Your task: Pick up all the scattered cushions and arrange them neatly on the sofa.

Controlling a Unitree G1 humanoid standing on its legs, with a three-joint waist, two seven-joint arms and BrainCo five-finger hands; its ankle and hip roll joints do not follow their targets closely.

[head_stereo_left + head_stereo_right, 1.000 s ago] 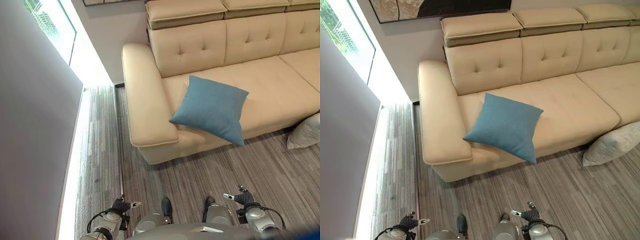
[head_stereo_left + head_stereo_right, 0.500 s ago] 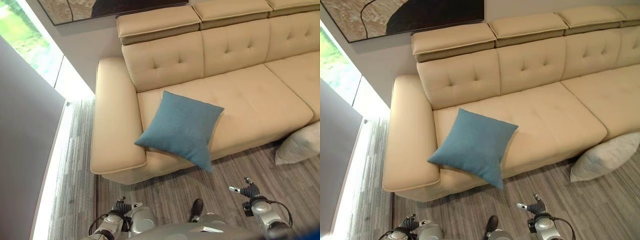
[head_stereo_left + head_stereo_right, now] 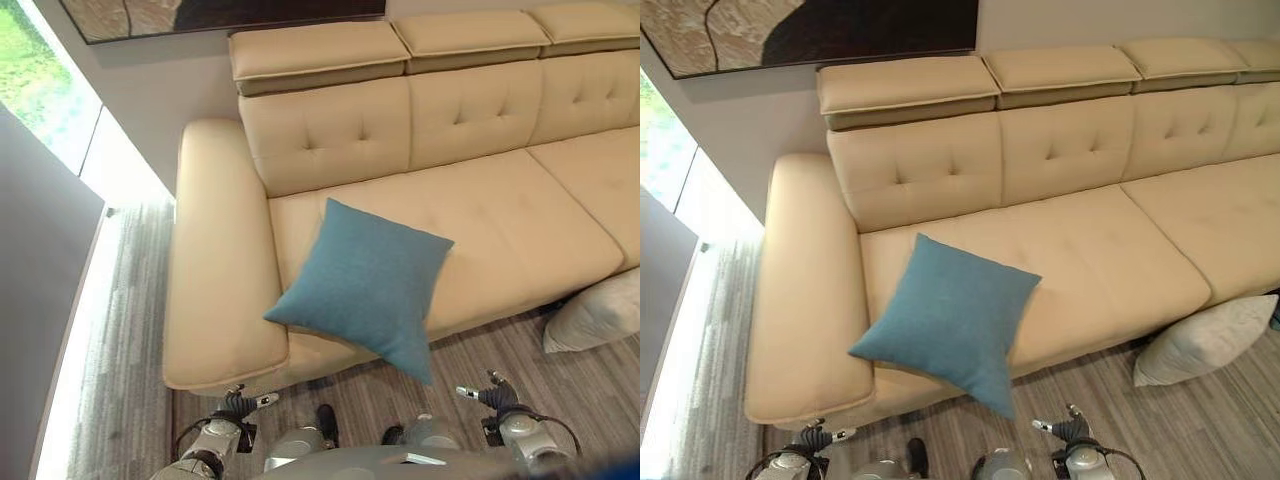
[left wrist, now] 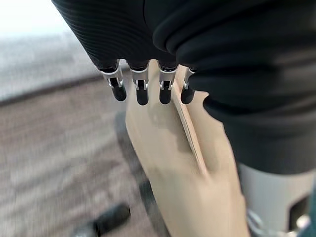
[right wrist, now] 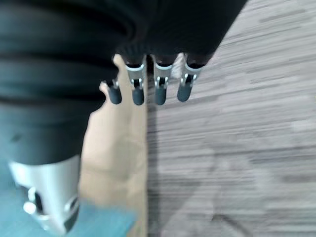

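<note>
A teal cushion [image 3: 365, 285] lies tilted on the left seat of the beige sofa [image 3: 215, 260], with one corner hanging over the seat's front edge. On the floor at the right, a pale grey cushion [image 3: 1205, 340] leans against the sofa's front. My left hand [image 4: 140, 89] hangs low by my side with straight fingers and holds nothing; the beige sofa arm [image 4: 163, 148] lies past its fingertips. My right hand [image 5: 159, 89] hangs the same way, open, over the striped floor [image 5: 237, 128]. Both hands are well short of either cushion.
A grey wall panel [image 3: 40, 300] and a bright window [image 3: 50, 90] run along the left. A dark painting [image 3: 810, 30] hangs above the sofa's headrests. Grey striped flooring [image 3: 130, 400] lies between me and the sofa.
The camera has shifted, so the sofa and teal cushion sit lower and nearer in view. Neither cushion has moved on its own. Both hands stay low at my sides.
</note>
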